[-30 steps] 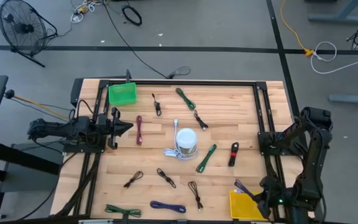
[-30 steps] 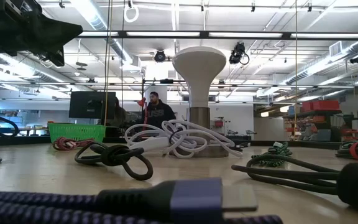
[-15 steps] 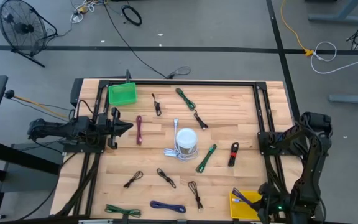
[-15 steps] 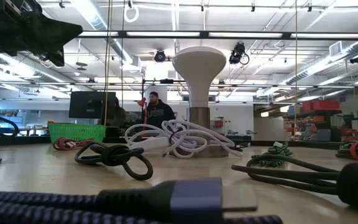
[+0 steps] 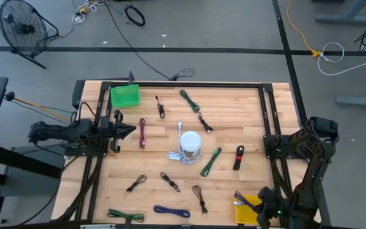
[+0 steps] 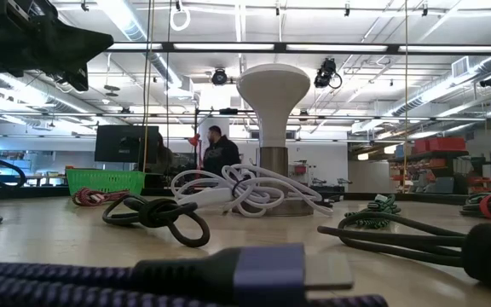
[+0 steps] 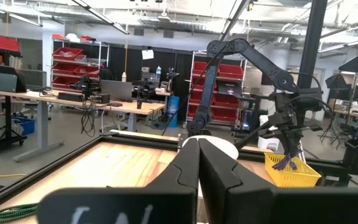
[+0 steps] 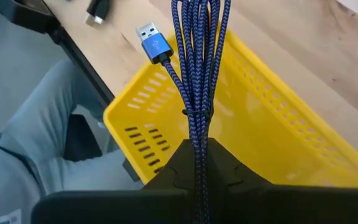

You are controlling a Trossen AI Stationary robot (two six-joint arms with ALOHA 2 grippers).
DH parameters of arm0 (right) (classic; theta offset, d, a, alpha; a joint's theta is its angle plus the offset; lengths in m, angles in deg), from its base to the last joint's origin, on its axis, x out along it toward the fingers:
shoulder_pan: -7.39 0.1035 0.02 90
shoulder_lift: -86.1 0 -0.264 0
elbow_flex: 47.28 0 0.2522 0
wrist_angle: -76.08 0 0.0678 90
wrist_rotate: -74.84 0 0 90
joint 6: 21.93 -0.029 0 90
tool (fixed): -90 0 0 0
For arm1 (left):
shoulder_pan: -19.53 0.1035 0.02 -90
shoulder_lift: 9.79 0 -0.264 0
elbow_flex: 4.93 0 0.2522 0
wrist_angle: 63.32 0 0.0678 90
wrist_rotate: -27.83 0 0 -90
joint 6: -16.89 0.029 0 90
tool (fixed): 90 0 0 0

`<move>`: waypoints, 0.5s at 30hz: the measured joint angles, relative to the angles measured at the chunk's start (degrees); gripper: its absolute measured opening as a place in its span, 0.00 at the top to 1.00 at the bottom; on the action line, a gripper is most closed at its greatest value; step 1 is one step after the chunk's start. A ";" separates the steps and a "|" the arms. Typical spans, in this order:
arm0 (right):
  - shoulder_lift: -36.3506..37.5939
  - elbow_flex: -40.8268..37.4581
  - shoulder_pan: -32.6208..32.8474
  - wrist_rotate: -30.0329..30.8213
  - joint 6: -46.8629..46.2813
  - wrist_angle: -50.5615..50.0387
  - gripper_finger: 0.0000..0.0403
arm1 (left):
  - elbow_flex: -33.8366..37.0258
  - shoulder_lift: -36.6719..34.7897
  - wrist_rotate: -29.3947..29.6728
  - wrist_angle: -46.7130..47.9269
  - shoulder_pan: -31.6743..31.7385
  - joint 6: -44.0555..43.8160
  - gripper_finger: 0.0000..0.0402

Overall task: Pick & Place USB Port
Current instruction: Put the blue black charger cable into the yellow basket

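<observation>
1. Right gripper (image 8: 199, 155) is clamped tight on a bundled blue braided USB cable (image 8: 197, 56), hanging right over the yellow basket (image 8: 229, 143). The cable isn't resting in the basket; its strands run out past the rim with the USB plug (image 8: 153, 42) sticking out beyond the edge.
2. In the high view that same basket (image 5: 246, 210) sits at the table's near right corner, but the right arm covers a good part of it, so you only catch a bit of the cable (image 5: 243, 196) poking out toward the white lamp (image 5: 190, 145).
3. Left gripper (image 5: 131, 129) is parked at the table's left side, well left of the lamp, fingers pressed together with nothing in them.
4. Green basket (image 5: 125, 96) is up-left of the lamp. Can't tell what's inside it from the low view.
5. Loose cables lie all around the lamp: maroon one (image 5: 142, 132) to its left, red-and-black one (image 5: 238, 157) to its right, another blue one (image 5: 171, 210) near the front edge.
6. Low view: a blurry purple cable plug (image 6: 271, 273) fills the foreground. A person (image 6: 221, 152) stands in the room behind the table, left of the lamp stem, too small to make out.
</observation>
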 joint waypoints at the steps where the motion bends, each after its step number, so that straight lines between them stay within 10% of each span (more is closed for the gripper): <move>1: 0.00 0.00 -0.02 -0.02 0.00 0.02 0.98 | 0.00 0.00 -0.02 0.02 0.02 0.00 0.98; 15: 0.02 -0.02 -0.04 -1.29 -2.34 -2.32 0.87 | 0.00 0.00 -0.02 0.00 0.02 -0.02 0.98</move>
